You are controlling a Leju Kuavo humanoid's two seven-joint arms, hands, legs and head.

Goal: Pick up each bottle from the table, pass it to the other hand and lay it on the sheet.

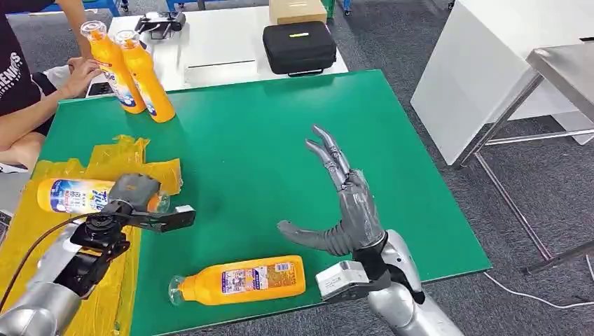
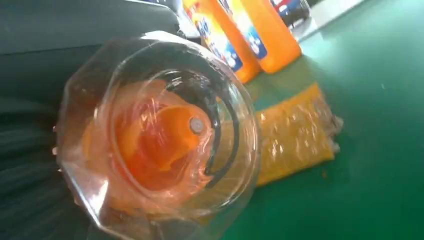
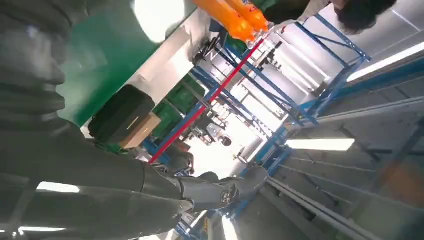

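My left hand [image 1: 133, 192] grips an orange bottle [image 1: 73, 196] near its clear cap, and the bottle lies sideways over the yellow sheet [image 1: 105, 157] at the table's left. The left wrist view looks straight into that clear cap [image 2: 160, 135], with the sheet [image 2: 295, 130] behind it. A second orange bottle [image 1: 242, 278] lies on the green table [image 1: 280, 140] near the front edge. Two more orange bottles [image 1: 133, 70] stand upright at the back left, also seen as bottles [image 2: 250, 35]. My right hand [image 1: 343, 203] hovers above the table's middle, fingers [image 3: 200, 192] spread, holding nothing.
A person [image 1: 28, 105] sits at the far left with a hand [image 1: 80, 73] beside the upright bottles. Behind the green table, a white table carries a black case [image 1: 299, 47] and a cardboard box [image 1: 298, 8]. A steel table [image 1: 567, 66] stands to the right.
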